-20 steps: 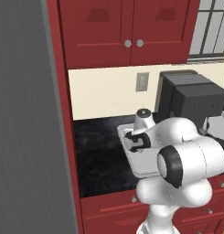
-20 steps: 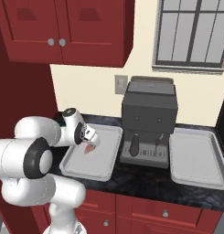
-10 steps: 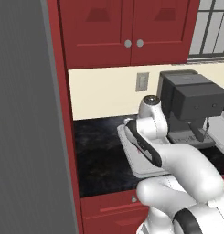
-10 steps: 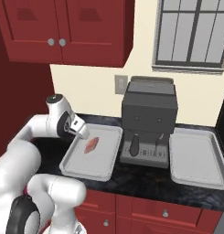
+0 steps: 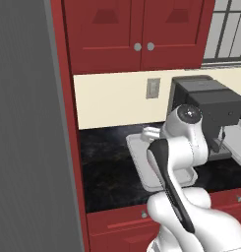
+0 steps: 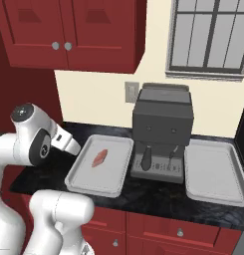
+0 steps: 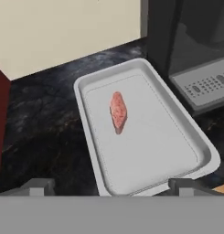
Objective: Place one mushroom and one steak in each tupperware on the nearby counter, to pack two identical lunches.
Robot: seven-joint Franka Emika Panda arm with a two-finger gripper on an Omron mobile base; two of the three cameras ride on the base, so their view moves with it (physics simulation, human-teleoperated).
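The steak (image 7: 118, 112) is red with pale pinkish-white marbling, and it lies on the pale grey-white tupperware (image 7: 186, 132) just left of the coffee machine (image 6: 162, 124), which is dark charcoal grey with a lighter grey drip grate. A second tupperware (image 6: 213, 172) of the same pale grey-white sits on the machine's right. The table (image 7: 45, 128) is glossy black stone with faint grey veining. Cabinet fronts (image 6: 158, 231) below the machine are dark red with small silver-grey knobs, as are the upper cabinets (image 5: 136, 29). The wall (image 7: 63, 32) behind the machine is cream, with a grey-beige outlet plate (image 6: 130, 92). The window frame (image 6: 208, 37) above is grey.
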